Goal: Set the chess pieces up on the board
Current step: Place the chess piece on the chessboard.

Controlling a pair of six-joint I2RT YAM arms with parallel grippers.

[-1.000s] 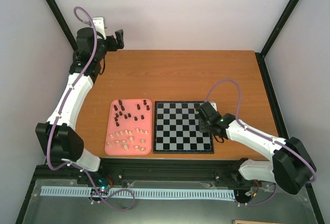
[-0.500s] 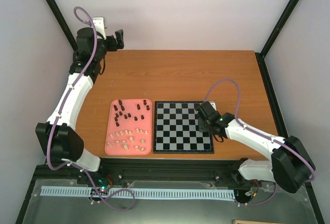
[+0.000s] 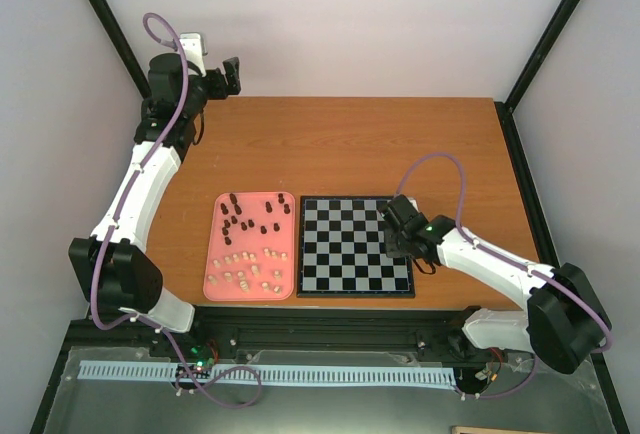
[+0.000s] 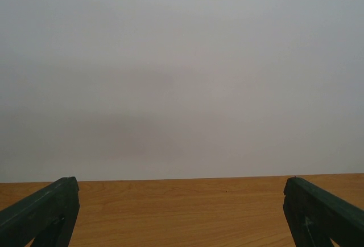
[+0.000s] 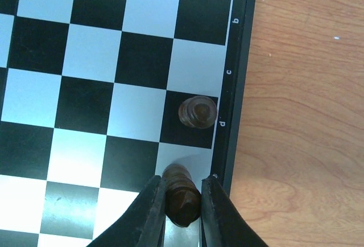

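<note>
The board (image 3: 340, 254) of black and pale grey checks lies on the wooden table, right of the pink tray. My right gripper (image 5: 181, 201) hangs over the board's right edge (image 5: 239, 70), shut on a dark brown chess piece (image 5: 181, 193) above a pale square. Another dark piece (image 5: 197, 112) stands upright on the black square by the letter d. In the top view the right gripper (image 3: 398, 234) hides both. Dark pieces (image 3: 250, 216) and cream pieces (image 3: 250, 266) lie on the tray. My left gripper (image 3: 232, 76) is open, raised at the table's far left corner, nothing between its fingers (image 4: 40, 213).
The pink tray (image 3: 213, 284) with rounded corners sits left of the board. Black frame posts rise at the back corners. Bare wood table (image 3: 400, 144) stretches behind the board; the left wrist view faces a grey wall over the table edge (image 4: 182, 178).
The right arm has shifted very slightly over the board's right edge, still holding the dark piece. The left arm has not moved.
</note>
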